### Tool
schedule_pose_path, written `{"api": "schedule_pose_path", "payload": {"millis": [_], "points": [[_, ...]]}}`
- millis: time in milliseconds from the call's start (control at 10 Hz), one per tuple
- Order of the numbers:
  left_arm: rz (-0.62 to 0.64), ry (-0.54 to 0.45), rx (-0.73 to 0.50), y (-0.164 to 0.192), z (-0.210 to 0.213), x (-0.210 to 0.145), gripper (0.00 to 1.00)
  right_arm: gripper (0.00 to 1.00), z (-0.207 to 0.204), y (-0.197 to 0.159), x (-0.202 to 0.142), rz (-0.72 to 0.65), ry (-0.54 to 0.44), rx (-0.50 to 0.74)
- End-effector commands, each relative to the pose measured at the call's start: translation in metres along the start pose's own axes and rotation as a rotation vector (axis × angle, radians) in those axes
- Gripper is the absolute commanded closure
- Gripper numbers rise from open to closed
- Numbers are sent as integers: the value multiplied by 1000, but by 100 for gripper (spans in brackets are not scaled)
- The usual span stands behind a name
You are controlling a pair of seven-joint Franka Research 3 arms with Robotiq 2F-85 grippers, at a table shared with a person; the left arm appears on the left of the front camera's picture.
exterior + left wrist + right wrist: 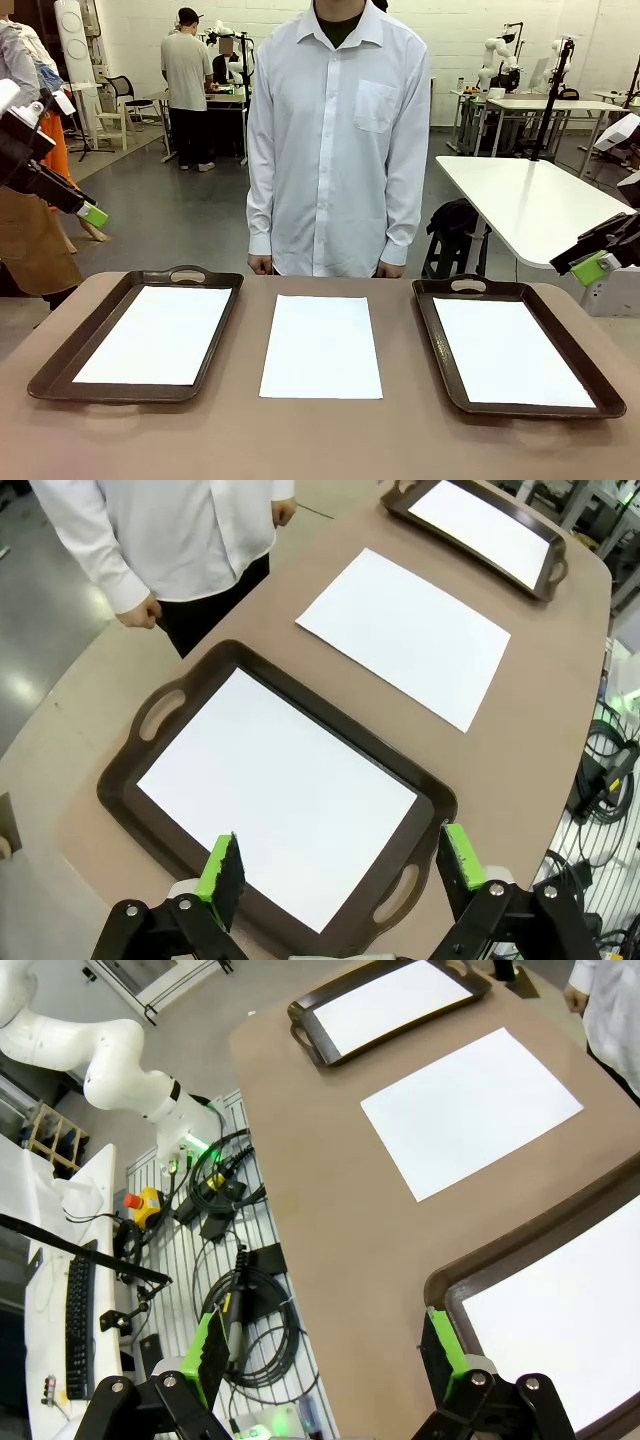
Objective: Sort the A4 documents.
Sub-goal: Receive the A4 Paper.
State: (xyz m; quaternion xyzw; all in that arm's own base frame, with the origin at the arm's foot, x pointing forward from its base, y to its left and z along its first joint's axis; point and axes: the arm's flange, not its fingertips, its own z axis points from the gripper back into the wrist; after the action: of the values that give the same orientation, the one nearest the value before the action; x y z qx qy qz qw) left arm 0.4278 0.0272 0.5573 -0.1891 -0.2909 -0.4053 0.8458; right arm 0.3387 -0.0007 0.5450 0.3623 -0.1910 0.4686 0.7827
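Note:
One white A4 sheet [321, 346] lies flat on the bare table between two dark brown trays; it also shows as the sheet [405, 632] and the sheet [470, 1110]. Another sheet [157, 333] rests inside the left tray [58, 366], and a third sheet [510, 351] inside the right tray [436, 340]. My left gripper [340, 865] hangs open high above the left tray [120, 780], nothing between its green pads. My right gripper [322, 1350] is open too, raised over the table's near right edge beside the right tray [450, 1285].
A person in a white shirt [338, 140] stands at the far edge, hands [260, 265] down by the table. Cables and a keyboard [78, 1310] lie on the floor side beyond the table edge. A white table [530, 200] stands behind on the right.

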Motion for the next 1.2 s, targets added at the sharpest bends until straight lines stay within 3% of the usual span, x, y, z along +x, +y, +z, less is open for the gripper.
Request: {"api": "schedule_pose_path", "payload": {"millis": [0, 200, 600, 1100], "points": [[20, -50, 22, -13, -1, 1, 0, 0, 0, 0, 0, 5, -5, 5], [83, -37, 66, -13, -4, 6, 0, 0, 0, 0, 0, 5, -5, 5], [72, -11, 101, -13, -4, 5, 0, 0, 0, 0, 0, 5, -5, 5], [65, -32, 58, -9, -1, 7, 0, 0, 0, 0, 0, 5, -5, 5]]}}
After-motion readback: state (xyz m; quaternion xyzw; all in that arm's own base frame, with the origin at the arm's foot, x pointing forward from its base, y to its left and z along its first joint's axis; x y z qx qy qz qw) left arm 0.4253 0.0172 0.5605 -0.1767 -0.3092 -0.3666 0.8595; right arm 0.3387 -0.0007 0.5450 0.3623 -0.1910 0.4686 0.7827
